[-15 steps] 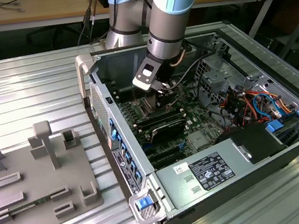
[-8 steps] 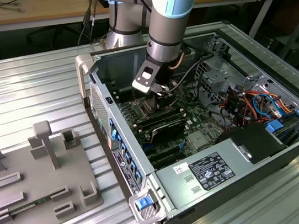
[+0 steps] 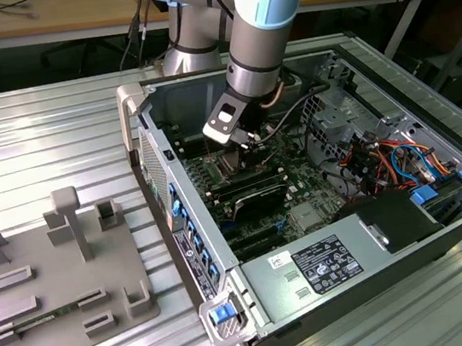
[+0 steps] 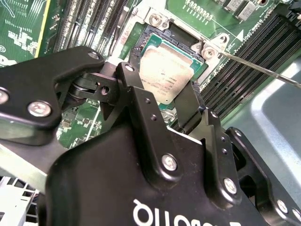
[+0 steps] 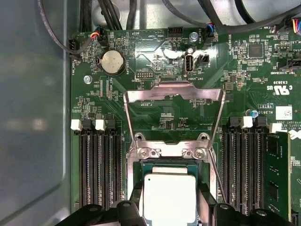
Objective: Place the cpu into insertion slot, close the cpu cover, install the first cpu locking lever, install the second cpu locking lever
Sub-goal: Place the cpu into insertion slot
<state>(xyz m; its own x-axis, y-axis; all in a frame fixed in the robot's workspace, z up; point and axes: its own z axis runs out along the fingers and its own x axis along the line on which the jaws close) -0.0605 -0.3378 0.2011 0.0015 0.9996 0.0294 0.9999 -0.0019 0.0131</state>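
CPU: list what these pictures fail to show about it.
Second wrist view: the gripper covers two sides of the cpu, so its seating is unclear.
First wrist view: the picture's edge cuts the cpu off.
Second wrist view: a locking lever runs out of frame.
Exterior view: the cpu is too small to make out under the arm.

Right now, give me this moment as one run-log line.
gripper: at cpu | cpu: in socket | cpu cover: open, raised | stage: cover not yet closed

Cpu (image 4: 164,77) partly hidden behind jaws in both wrist views; thin lever (image 4: 263,70) cut off at frame edge.
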